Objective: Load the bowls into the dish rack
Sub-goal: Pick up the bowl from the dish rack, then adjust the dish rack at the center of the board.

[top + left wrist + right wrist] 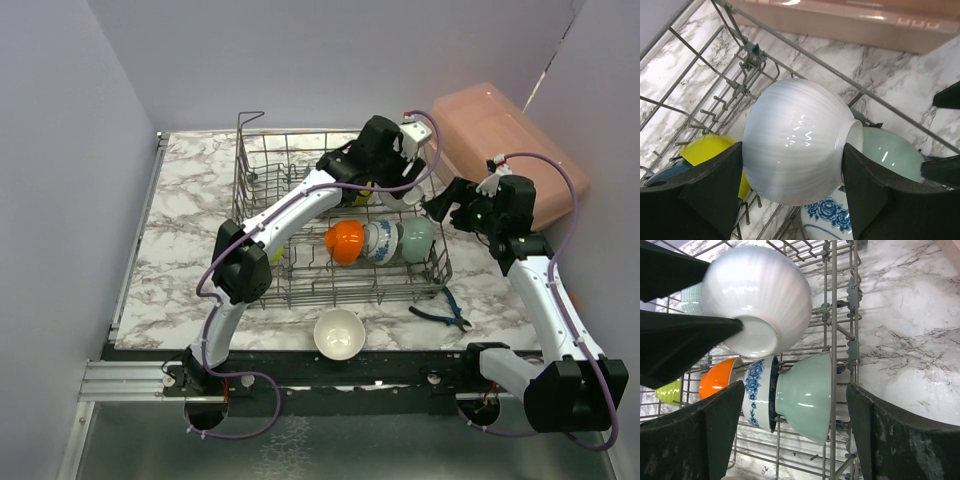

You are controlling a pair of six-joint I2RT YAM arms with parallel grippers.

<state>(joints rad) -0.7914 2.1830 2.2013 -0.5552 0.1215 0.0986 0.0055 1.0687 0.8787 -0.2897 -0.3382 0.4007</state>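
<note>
- Marble-look table (190,230), lilac walls round it. What's on it, counts pls?
- 1 dish rack (237,180), grey wire, mid-table. 1 pink box (500,130) at the far right corner. 1 pair of pliers (440,314) on the table near the rack's near right corner. 2 arms.
- Bowls?
- 8 I can make out. 3 stand on edge in a row in the rack's near right part, packed close: orange bowl (344,241), blue-patterned bowl (380,241), mint bowl (417,238). Yellow bowl, lime-green bowl (710,152) & dark teal bowl (655,176) are also in the rack, partly hidden. Cream bowl (339,333) sits upright on the table in front of the rack, apart from it. No. 8 is the white ribbed bowl (797,142).
- Where's that one?
- In the air above the rack, tipped on its side, behind the mint & blue ones. Left gripper (795,170) is clamped on it, spread wide, one finger each side of the body.
- Right gripper?
- Right gripper (800,435) has its jaws wide apart, nothing betw. them, touching nothing. It hangs by the rack's right wall, above the mint bowl.
</note>
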